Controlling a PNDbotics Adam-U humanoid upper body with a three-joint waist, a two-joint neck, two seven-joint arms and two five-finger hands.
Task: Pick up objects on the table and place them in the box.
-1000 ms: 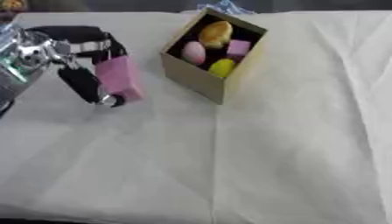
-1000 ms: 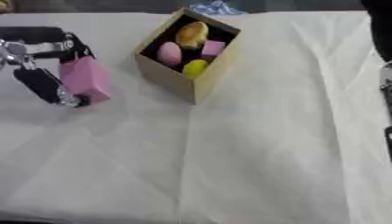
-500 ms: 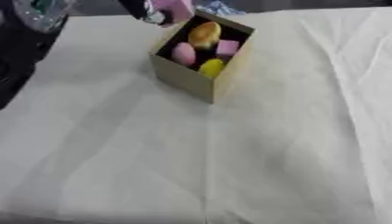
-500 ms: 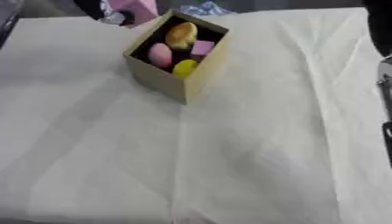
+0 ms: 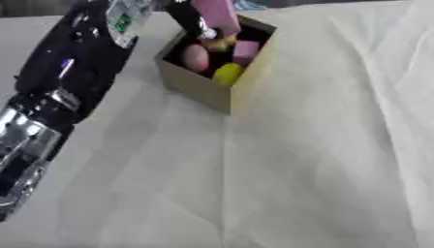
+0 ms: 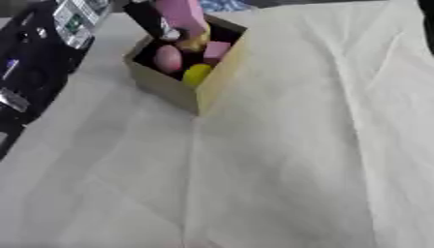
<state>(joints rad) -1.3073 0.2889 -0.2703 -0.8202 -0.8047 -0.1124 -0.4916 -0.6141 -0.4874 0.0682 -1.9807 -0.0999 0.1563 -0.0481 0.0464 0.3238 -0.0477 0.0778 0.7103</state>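
Observation:
An open cardboard box (image 5: 200, 88) stands on the white cloth at the upper left of centre. Inside it lie a pink egg shape (image 5: 195, 57), a yellow piece (image 5: 227, 73), a small pink cube (image 5: 246, 50) and an orange-yellow thing (image 5: 218, 44). My left arm runs from the lower left up to the box. My left hand (image 5: 190, 18) is shut on a tall pink block (image 5: 215, 13), which hangs tilted over the box's far side with its lower end at the opening. The right hand shows in no view.
The white creased tablecloth (image 5: 305, 169) covers the table in front and to the right of the box. My black and silver left forearm (image 5: 59, 87) lies across the left side. A dark sliver (image 6: 426, 12) sits at the upper right edge.
My left hand has carried the pink block from the cloth left of the box up and over to the box opening. The camera has also shifted.

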